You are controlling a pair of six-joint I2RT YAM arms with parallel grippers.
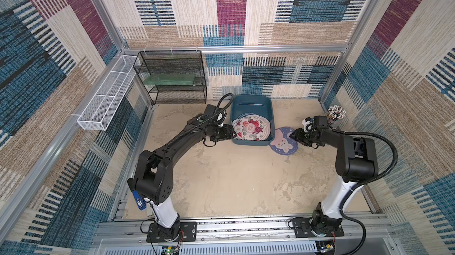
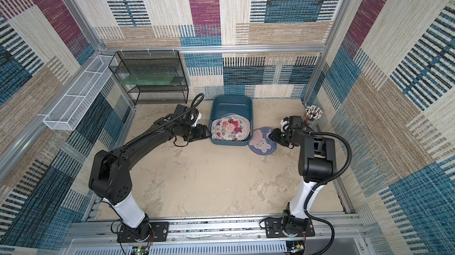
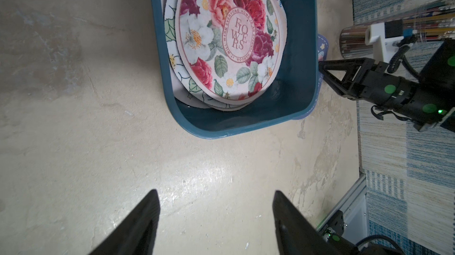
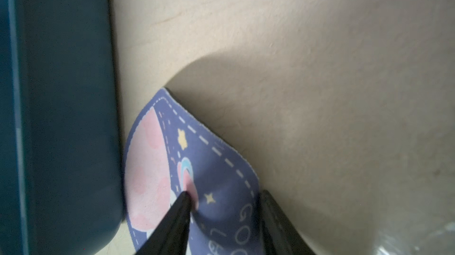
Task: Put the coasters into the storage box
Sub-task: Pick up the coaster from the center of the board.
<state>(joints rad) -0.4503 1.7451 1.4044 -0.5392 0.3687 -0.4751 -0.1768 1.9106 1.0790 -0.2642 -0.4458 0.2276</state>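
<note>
While the left gripper [image 3: 214, 193] hangs over bare table [image 1: 234, 180] with jaws spread wide and nothing between them, we see the storage box [image 1: 252, 99] straight ahead of its fingertips, close but not touched. A stack of coasters [image 1: 250, 129] lies inside the box, just past the wall nearest those jaws. The floral coaster [image 3: 229, 34] is on top, print up, lettered FLOWERS. One more, the blue bunny coaster [image 1: 283, 143], is outside on the table, just beside the box wall farthest from the left jaws. The right gripper [image 4: 225, 198] pinches this coaster at its rim. In the right wrist view we see one fingertip [image 4: 177, 212] pressing on the printed face and the other at the outer edge. The mat buckles up between them, and the rim ahead of the jaws curls off the table. A cup of pencils [image 1: 336, 114] stands behind the right gripper, apart from it.
</note>
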